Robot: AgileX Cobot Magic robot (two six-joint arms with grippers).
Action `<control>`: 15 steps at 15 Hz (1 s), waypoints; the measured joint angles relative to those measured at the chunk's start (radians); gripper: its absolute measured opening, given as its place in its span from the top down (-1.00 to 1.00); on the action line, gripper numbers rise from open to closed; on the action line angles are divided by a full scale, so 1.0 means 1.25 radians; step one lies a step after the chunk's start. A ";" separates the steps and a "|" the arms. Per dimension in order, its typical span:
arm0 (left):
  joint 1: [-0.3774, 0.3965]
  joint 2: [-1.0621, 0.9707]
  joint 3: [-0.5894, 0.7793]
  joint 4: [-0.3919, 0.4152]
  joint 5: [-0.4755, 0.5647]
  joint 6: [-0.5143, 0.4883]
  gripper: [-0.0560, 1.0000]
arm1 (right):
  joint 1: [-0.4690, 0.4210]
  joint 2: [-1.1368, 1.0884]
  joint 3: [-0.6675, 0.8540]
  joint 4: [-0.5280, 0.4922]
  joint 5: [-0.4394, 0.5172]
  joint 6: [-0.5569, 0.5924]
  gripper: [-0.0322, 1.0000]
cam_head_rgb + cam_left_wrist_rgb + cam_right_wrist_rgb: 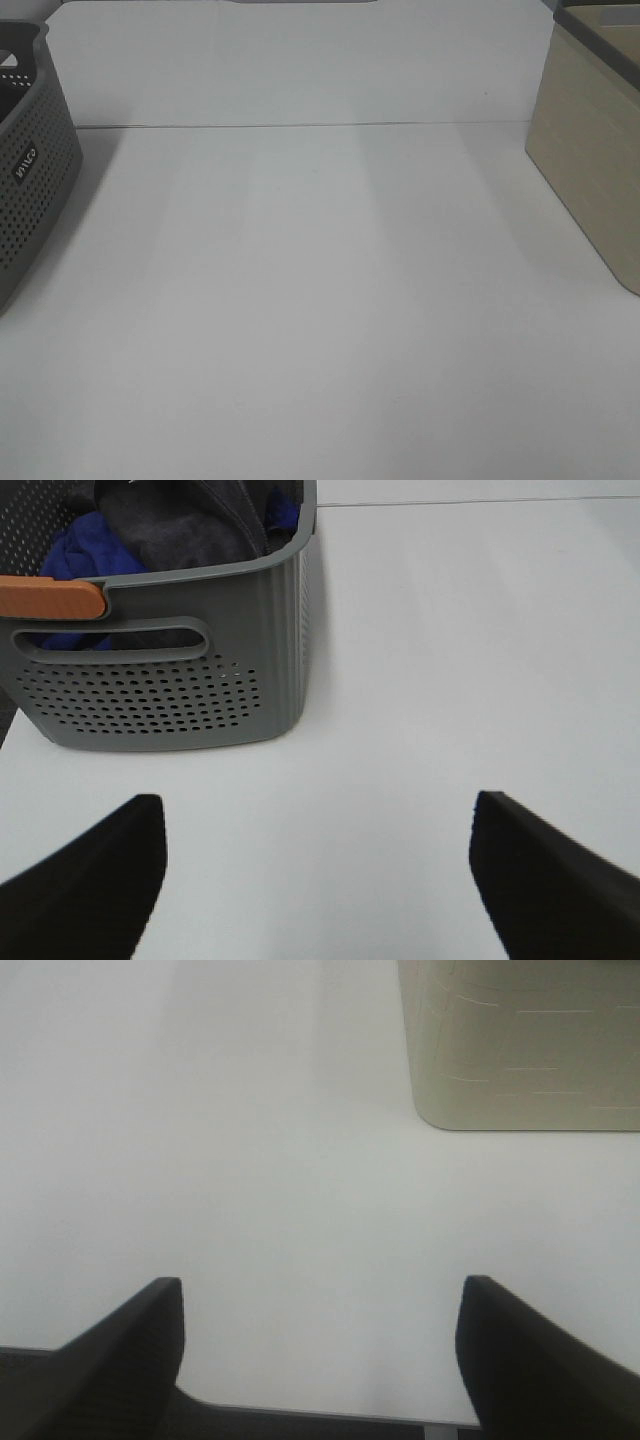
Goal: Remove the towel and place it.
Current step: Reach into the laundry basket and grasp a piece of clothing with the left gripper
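Note:
The dark charcoal towel (185, 525) lies bunched inside the grey perforated basket (170, 680), beside a blue cloth (75, 550). The basket stands at the table's far left in the exterior high view (30, 170); the towel does not show there. My left gripper (320, 870) is open and empty, well above the white table, a short way in front of the basket. My right gripper (320, 1345) is open and empty over bare table near its front edge. Neither gripper shows in the exterior high view.
A beige box (590, 170) stands at the table's right side and also shows in the right wrist view (520, 1045). An orange handle piece (50, 598) sits on the basket's rim. The white table (320, 300) spreads between basket and box.

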 joint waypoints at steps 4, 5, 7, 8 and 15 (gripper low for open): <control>0.000 0.000 0.000 0.026 0.000 0.000 -0.97 | 0.000 0.000 0.000 0.000 0.000 0.000 -0.51; 0.000 0.000 0.000 0.028 0.000 0.000 -0.97 | 0.000 0.000 0.000 0.000 0.000 0.000 -0.51; 0.000 0.000 0.000 0.032 0.000 0.000 -0.98 | 0.000 0.000 0.000 0.000 0.000 0.000 -0.51; 0.000 0.000 0.000 0.033 0.000 0.000 -0.98 | 0.000 0.000 0.000 0.000 0.000 0.000 -0.51; 0.000 0.000 0.000 0.033 0.000 0.000 -0.98 | 0.000 0.000 0.000 0.000 0.000 0.000 -0.51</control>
